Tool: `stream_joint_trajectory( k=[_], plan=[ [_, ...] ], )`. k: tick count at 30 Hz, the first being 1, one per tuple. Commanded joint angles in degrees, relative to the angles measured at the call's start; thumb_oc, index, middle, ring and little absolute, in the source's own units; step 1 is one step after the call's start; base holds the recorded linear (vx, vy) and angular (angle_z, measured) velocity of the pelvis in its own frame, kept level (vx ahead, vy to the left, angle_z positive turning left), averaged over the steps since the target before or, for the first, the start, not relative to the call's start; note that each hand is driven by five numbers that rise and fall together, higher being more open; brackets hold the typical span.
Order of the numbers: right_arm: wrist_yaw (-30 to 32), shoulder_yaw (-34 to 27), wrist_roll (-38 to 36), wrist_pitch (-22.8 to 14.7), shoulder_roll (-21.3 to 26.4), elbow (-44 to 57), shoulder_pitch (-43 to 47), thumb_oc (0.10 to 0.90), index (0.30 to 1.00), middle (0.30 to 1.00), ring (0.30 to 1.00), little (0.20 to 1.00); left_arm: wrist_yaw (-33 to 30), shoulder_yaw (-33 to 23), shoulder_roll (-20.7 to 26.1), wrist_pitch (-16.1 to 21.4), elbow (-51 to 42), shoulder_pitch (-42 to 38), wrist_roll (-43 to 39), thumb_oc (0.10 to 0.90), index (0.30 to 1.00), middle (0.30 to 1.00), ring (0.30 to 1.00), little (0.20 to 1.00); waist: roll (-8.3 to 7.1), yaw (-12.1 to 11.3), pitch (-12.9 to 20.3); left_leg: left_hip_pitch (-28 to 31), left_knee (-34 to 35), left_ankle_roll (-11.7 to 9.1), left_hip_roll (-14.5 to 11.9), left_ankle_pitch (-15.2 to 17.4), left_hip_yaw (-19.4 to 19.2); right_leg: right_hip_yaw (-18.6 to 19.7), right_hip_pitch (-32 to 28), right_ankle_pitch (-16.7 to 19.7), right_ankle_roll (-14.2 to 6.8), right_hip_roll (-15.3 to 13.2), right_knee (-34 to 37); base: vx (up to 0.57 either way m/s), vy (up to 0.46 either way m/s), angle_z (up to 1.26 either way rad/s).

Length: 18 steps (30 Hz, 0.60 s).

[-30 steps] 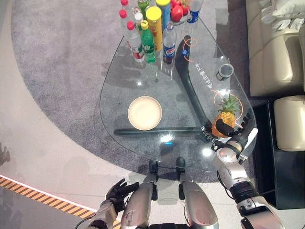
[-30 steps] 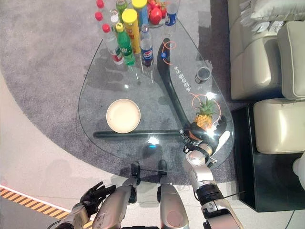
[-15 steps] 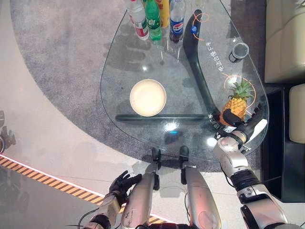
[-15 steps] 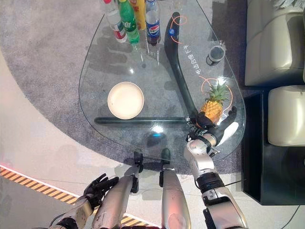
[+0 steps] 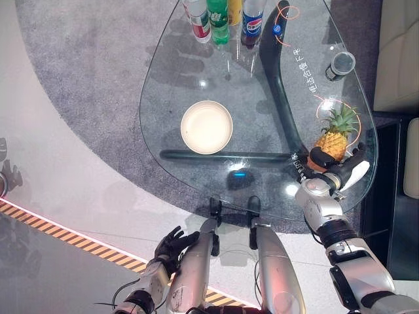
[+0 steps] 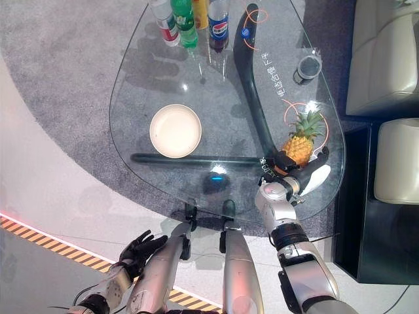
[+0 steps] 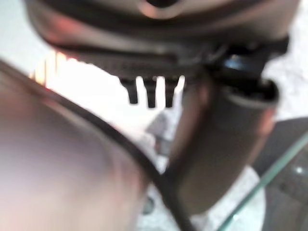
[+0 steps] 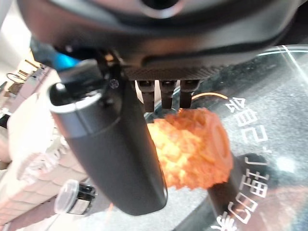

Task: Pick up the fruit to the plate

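The robot's right hand sits at the near right edge of the glass table, its dark thumb laid across the lower body of the pineapple and its spread fingers and white-covered back on the side toward the sofa. In the right wrist view the orange fruit shows between thumb and fingers, with the thumb close against it. Compared with a second ago the whole scene has slid in both eye views: the table lies higher and further right, and the bottles at the far end are now cut by the upper edge. That is the head camera moving, not the objects. Relative to the table the pineapple stands in the same place, upright inside the orange ring printed on the glass, crown pointing away from the robot; the hand has kept its place at the fruit's base, with the fingers still spread. The grasp therefore appears not yet closed and the lift not yet begun. The cream plate lies well apart to the left, near the table's middle, with nothing on it, so the carry across the dark table frame remains to be done. A small dark cup stands beyond the fruit, clear of the likely path. The left hand hangs low beside the robot, away from the table, fingers loosely spread and holding nothing
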<state>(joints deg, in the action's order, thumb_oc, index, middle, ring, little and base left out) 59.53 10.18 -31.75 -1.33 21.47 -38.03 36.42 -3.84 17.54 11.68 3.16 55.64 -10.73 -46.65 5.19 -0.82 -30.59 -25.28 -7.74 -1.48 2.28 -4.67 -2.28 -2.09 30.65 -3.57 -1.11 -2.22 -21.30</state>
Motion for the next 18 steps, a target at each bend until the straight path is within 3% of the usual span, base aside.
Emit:
stream_joint_trajectory(
  k=[1, 6, 9, 12, 18],
  plan=[
    [-1.8, -1.1, -0.6, -3.5, 6.3, 2.4, 2.7, 0.8, 0.9, 0.9, 0.9, 0.9, -1.7, 1.7, 1.3, -0.1, -2.5, 3.4, -1.5, 0.8, 0.9, 0.9, 0.9, 0.9, -0.48, 0.2, 0.8, -4.2, -10.8, 0.3, 2.7, 6.7, 1.3, -1.6, -2.3, 4.0, -0.4, -0.8, 7.1, 0.03, -0.012, 0.1],
    [-3.6, -1.7, -2.6, -4.0, 6.4, 1.4, 3.5, 0.8, 0.9, 0.9, 0.9, 0.9, -2.5, 2.2, 1.8, -0.9, -3.4, 3.2, -2.2, 0.8, 0.9, 0.9, 0.9, 0.9, -0.5, 0.1, 0.8, -5.5, -11.3, 0.3, 2.8, 6.6, 1.5, -1.8, -0.6, 4.0, -0.6, -0.8, 6.1, 0.02, -0.017, 0.06],
    [-1.5, -2.0, -4.6, -0.7, 6.3, -0.7, 4.0, 0.8, 0.9, 0.9, 0.9, 0.9, -2.4, 2.3, 2.1, -0.3, -3.7, 2.9, -3.0, 0.8, 0.9, 0.9, 0.9, 0.9, -0.55, -0.1, 0.8, -6.4, -11.4, 0.4, 2.8, 6.4, 1.7, -1.9, 0.5, 4.0, -0.7, -0.8, 5.5, 0.0, 0.0, 0.0],
    [-1.3, -1.9, -7.9, 0.3, 5.9, -2.6, 3.8, 0.8, 0.9, 0.9, 0.9, 0.9, -2.8, 2.6, 2.1, -0.3, -4.3, 3.0, -3.1, 0.8, 0.9, 0.9, 0.9, 0.9, -0.5, -0.2, 0.8, -7.0, -11.5, 0.4, 2.7, 6.3, 1.7, -2.1, 1.0, 4.2, -0.6, -0.9, 5.6, 0.0, 0.0, 0.0],
    [-2.6, -1.2, -9.4, -0.3, 5.3, -4.2, 4.3, 0.8, 0.9, 0.9, 0.9, 0.9, -3.3, 3.7, 1.8, 0.1, -5.5, 3.0, -3.3, 0.8, 0.9, 0.9, 0.9, 0.9, -0.06, -0.6, 0.8, -8.2, -12.0, 0.4, 2.8, 6.4, 1.8, -2.4, 2.2, 4.2, -0.6, -1.0, 5.0, 0.0, 0.0, 0.0]
  ],
)
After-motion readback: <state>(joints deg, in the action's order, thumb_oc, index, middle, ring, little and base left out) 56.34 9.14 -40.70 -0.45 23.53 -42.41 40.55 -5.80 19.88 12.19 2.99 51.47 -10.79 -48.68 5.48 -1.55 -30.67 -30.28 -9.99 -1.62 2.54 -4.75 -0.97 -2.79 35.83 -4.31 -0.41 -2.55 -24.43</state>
